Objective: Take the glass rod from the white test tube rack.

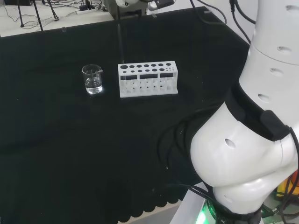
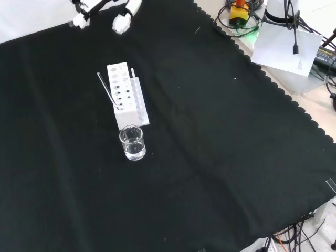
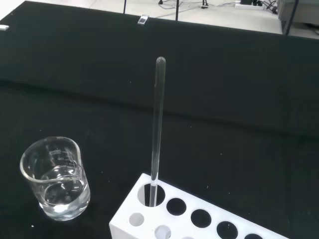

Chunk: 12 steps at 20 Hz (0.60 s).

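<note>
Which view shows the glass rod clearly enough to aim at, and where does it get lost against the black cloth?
Wrist view: the glass rod stands sharp and bright, from its rounded tip down into a corner hole of the white rack. Head view: it is only a faint dark line above the rack, easy to lose. Front view: a thin pale streak, with soft highlights on the beaker.

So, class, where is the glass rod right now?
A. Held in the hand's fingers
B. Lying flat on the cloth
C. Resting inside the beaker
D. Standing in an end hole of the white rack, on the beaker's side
D: the glass rod rises from an end hole of the white rack, on the side nearest the beaker.
</note>
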### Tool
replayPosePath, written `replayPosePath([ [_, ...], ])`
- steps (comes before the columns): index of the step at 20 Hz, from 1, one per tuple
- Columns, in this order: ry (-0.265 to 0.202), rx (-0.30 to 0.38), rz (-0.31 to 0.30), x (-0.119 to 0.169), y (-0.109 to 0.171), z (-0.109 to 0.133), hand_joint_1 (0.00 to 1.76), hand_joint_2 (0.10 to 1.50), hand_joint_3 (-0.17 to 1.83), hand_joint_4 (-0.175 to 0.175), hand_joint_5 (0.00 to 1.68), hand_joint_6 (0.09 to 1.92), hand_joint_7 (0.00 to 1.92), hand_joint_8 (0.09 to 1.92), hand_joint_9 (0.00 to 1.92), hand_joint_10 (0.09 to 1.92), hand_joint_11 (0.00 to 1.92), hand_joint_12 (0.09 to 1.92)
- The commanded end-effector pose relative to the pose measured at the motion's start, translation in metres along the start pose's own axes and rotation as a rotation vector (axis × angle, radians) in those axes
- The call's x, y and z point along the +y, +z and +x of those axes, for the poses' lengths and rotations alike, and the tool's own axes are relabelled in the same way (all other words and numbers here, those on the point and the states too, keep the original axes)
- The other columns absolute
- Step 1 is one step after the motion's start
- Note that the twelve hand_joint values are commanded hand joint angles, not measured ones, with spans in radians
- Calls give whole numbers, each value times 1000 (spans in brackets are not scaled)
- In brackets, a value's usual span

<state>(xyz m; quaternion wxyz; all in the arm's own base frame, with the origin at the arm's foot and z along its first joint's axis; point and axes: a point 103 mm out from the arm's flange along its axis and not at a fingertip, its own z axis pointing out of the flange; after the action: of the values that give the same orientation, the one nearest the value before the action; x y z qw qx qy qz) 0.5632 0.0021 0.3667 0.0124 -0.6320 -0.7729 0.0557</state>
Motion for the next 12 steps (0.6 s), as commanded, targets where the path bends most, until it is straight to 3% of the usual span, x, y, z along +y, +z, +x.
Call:
replayPosePath([
  [1, -36, -8, 7, 22, 21, 2, 574, 1226, -175, -112, 376, 87, 380, 879, 494, 865, 53, 1406],
  [6, -39, 16, 23, 38, 39, 2, 562, 1232, -175, -122, 470, 145, 443, 882, 548, 859, 84, 1401],
  [9, -46, 25, 35, 45, 46, 1, 559, 1235, -175, -129, 431, 602, 481, 871, 575, 843, 107, 1389],
  [12, -48, 40, 51, 49, 52, 0, 555, 1237, -175, -131, 380, 817, 502, 880, 590, 849, 126, 1391],
])
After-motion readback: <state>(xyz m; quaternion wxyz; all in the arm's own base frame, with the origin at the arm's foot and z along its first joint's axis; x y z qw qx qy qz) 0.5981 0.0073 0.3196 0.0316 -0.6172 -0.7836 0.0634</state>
